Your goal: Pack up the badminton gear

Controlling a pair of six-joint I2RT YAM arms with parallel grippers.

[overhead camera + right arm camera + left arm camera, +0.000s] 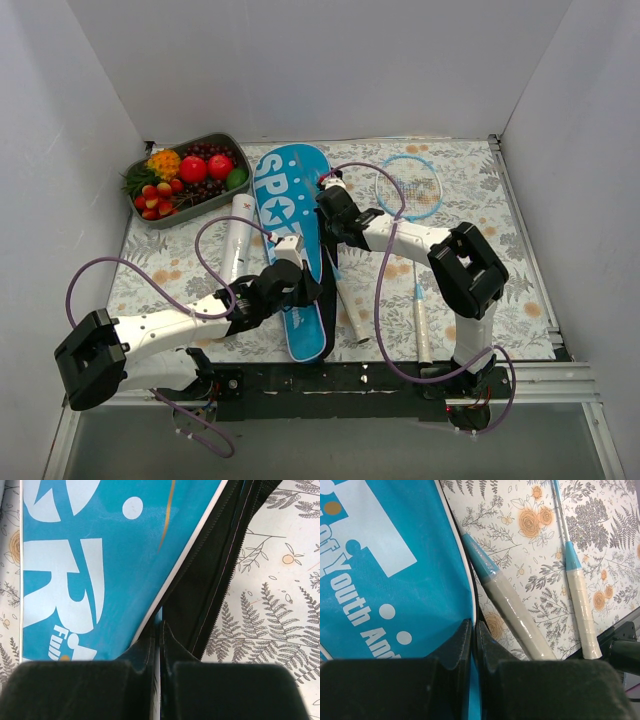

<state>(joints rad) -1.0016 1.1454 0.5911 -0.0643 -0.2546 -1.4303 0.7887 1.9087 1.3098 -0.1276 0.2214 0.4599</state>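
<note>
White walls all round, and a flowered tablecloth [500,260] spread across the table. Far left at the back sits a grey tray [213,137] of bright fruit. Next along, the white tube [239,240] lies lengthwise, just beside the left edge of the bag. And there's the blue bag [285,200] in the middle, racket-shaped, wide end away from the arms, big white lettering and dots on top, white piping along the rim, and a black strap [328,300] running down its right side. The left pincer [474,630] is at the bag's narrow end, fingers squeezed almost together on the right rim. Further up, the right pincer [159,627] is clamped just as narrowly on a thin blue-and-white part of the first racket, between the piping and the black zipped flap. Beside the bag's right edge lies the first racket [350,310], with its pale handle and blue collar showing; its head is hidden. Well to the right lies the second racket [410,185] partly hidden under the right arm, blue hoop and white strings at the far end, handle pointing at the arms.
</note>
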